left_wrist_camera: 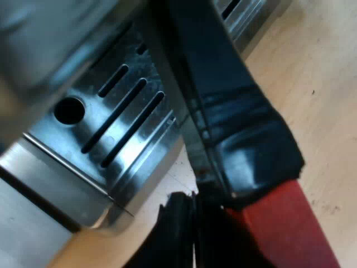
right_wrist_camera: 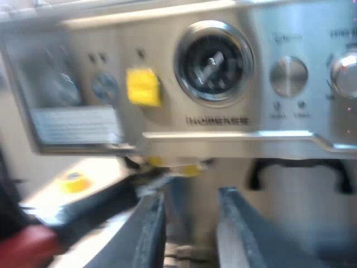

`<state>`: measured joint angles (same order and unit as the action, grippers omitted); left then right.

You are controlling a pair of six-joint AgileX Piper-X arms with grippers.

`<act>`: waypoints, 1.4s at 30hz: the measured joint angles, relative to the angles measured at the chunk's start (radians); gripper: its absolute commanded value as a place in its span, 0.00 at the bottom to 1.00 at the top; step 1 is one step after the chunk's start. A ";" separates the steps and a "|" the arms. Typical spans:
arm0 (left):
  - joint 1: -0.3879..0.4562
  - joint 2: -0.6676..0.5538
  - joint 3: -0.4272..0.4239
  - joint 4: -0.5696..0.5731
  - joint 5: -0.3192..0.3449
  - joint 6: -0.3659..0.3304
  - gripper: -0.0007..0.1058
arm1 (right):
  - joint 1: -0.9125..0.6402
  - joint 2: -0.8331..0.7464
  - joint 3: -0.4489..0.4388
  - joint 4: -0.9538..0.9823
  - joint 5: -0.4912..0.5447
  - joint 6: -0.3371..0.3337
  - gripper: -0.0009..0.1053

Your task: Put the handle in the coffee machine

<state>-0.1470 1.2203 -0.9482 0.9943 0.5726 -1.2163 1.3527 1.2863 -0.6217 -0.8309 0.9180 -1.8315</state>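
Red at its tip (left_wrist_camera: pixel 290 223) and dark and glossy above that, the handle (left_wrist_camera: pixel 234 128) runs slantwise over the slotted steel drip tray (left_wrist_camera: pixel 128 111) and out above the pale wooden table (left_wrist_camera: pixel 323 84) in the left wrist view. The left gripper (left_wrist_camera: pixel 192 234) sits right against the handle where the dark part meets the red. Whether it is clamped on the handle I cannot tell. In the right wrist view the holder (right_wrist_camera: pixel 95 209) reaches up to the underside of the espresso machine (right_wrist_camera: pixel 279 139) at its front, below the yellow tag (right_wrist_camera: pixel 144 86) and not far from the round gauge (right_wrist_camera: pixel 213 62), with its red tip pointing away from the machine. The right gripper (right_wrist_camera: pixel 189 234) faces the machine's front with its fingers (right_wrist_camera: pixel 150 234) spread apart and nothing between them. The holder lies just beside one finger, outside the gap.
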 measured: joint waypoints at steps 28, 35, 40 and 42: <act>-0.186 -0.072 0.019 -0.043 -0.197 -0.519 0.01 | 0.000 -0.313 0.004 0.655 -0.140 0.071 0.55; -0.293 -0.075 0.019 -0.079 -0.274 -0.572 0.01 | 0.000 -0.313 0.004 0.655 -0.138 0.066 0.65; -0.312 -0.075 0.031 -0.122 -0.234 -0.601 0.01 | 0.000 -0.313 0.004 0.655 -0.137 0.066 0.65; -0.318 -0.075 0.038 -0.140 -0.217 -0.619 0.01 | 0.000 -0.313 0.004 0.655 -0.137 0.066 0.65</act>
<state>-0.4646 1.1453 -0.9106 0.8539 0.3555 -1.8355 1.3527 0.9730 -0.6178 -0.1762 0.7813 -1.7655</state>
